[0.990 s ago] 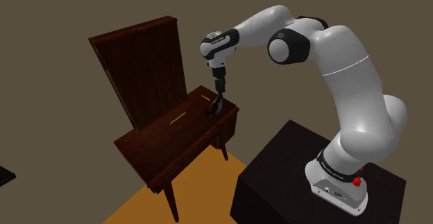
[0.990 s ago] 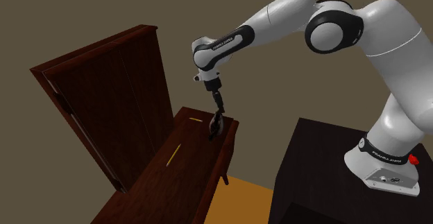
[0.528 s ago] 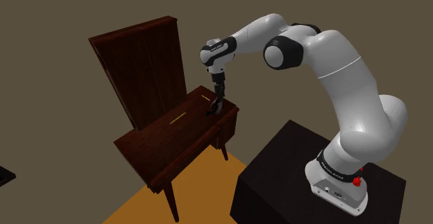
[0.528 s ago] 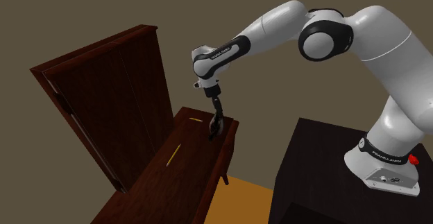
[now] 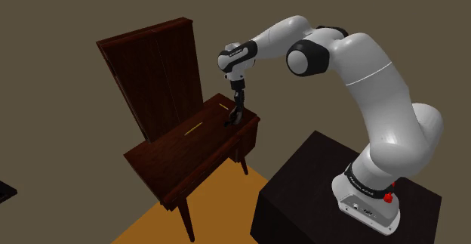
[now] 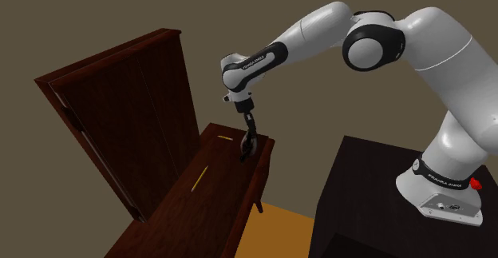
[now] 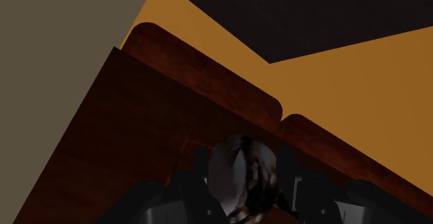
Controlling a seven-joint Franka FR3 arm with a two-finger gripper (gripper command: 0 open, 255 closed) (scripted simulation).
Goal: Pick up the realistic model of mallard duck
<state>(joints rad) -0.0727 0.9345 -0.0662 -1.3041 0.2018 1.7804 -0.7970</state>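
Orange floor [image 5: 219, 205] lies nearest, beside the black stand [image 5: 302, 197] that carries the white arm [image 5: 377, 91]. Beyond it stands a dark wooden bench [image 5: 181, 159], and the arm reaches over to the bench corner closest to the stand. At that corner the end effector [image 5: 235, 115] points down, its black fingers [image 7: 286, 166] clamped on either side of the mallard duck [image 7: 239, 177], a grey and dark brown form low against the benchtop. Farther along the top lies a thin yellow stick [image 5: 195, 127]. Behind the bench rises a tall dark wooden cabinet [image 5: 151, 69], backed by an olive-brown wall [image 5: 60, 23].
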